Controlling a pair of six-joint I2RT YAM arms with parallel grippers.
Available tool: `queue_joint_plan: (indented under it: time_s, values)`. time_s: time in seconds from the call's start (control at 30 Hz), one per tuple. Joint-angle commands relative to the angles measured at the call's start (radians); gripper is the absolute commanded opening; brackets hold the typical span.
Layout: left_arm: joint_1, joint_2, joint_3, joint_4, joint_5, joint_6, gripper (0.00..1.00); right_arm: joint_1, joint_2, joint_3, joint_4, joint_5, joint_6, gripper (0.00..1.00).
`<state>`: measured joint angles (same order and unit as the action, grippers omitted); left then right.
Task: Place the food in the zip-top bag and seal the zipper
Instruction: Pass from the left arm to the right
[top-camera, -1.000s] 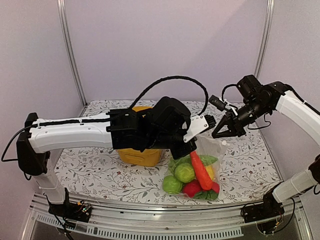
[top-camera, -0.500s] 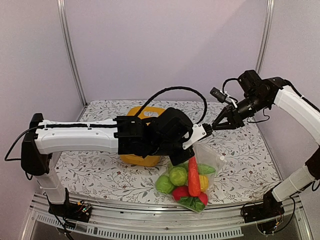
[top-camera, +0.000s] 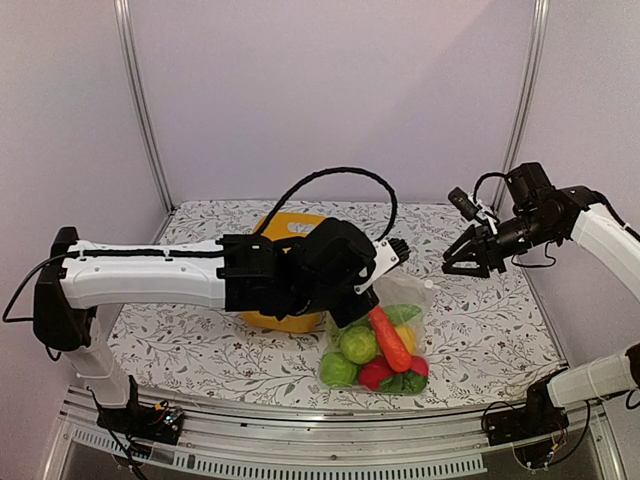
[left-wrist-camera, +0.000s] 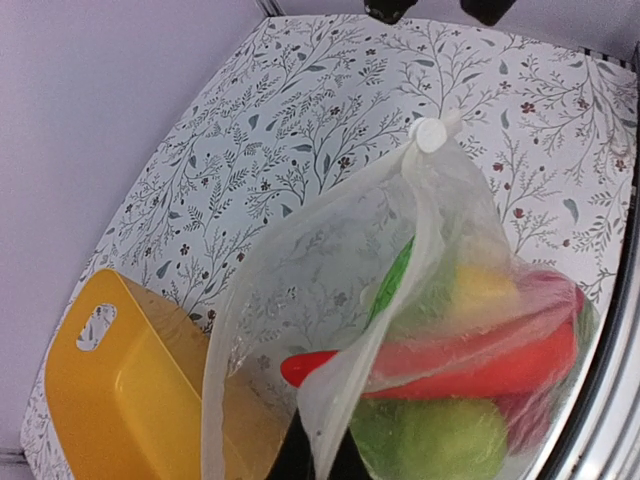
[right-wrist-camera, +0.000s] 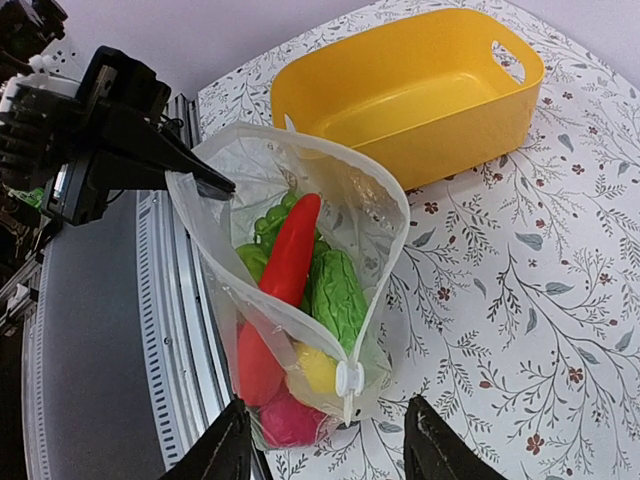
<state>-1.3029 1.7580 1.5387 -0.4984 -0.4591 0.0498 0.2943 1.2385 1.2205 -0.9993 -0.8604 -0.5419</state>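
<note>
the left gripper (right-wrist-camera: 212, 184) is clenched on the rim of the bag (right-wrist-camera: 368, 212), pinching one corner of its mouth and holding that corner up, low and centre in the top view

the bag's lower end rests on the flower-print table (top-camera: 480, 330) near the front edge, just right of the yellow basket (right-wrist-camera: 400, 90)

its mouth gapes wide: the zipper (left-wrist-camera: 418, 225) is unsealed, its two sides bowed well apart, with the white slider (right-wrist-camera: 348, 380) parked at the end away from the left gripper

the food (top-camera: 378, 350) is all inside the bag: a long red-orange piece (right-wrist-camera: 290, 255) leaning with its tip up toward the mouth, a green ball (top-camera: 358, 343) beside it, a bumpy green piece (right-wrist-camera: 335, 285), a yellow piece (right-wrist-camera: 318, 368) and a red piece (right-wrist-camera: 290, 420) at the bottom

the basket holds nothing that shows in the right wrist view

the right gripper (top-camera: 462, 267) hangs in the air at the right of the top view, close beside the bag, touching nothing, its jaws released and spread wide; in its own camera both fingers (right-wrist-camera: 232, 448) frame the bag's slider end from above
</note>
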Motion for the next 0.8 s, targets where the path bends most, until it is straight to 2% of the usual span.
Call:
queue_joint_plan:
  time_s: [0.0,0.17,0.5,0.77]
  values:
    - [-0.004,-0.029,-0.033,0.04,-0.011,-0.031,0.0,0.002,0.017,-0.089,0.121,-0.023,-0.026,0.51]
    - [-0.005,-0.026,-0.034,0.031,-0.01,-0.041,0.0,0.003,0.019,-0.139,0.187,0.001,-0.032,0.5]
    - [-0.005,-0.026,-0.036,0.037,-0.009,-0.042,0.0,0.006,0.066,-0.181,0.223,-0.054,-0.064,0.37]
    - [-0.005,-0.025,-0.037,0.033,-0.016,-0.039,0.0,0.022,0.073,-0.218,0.239,-0.049,-0.09,0.38]
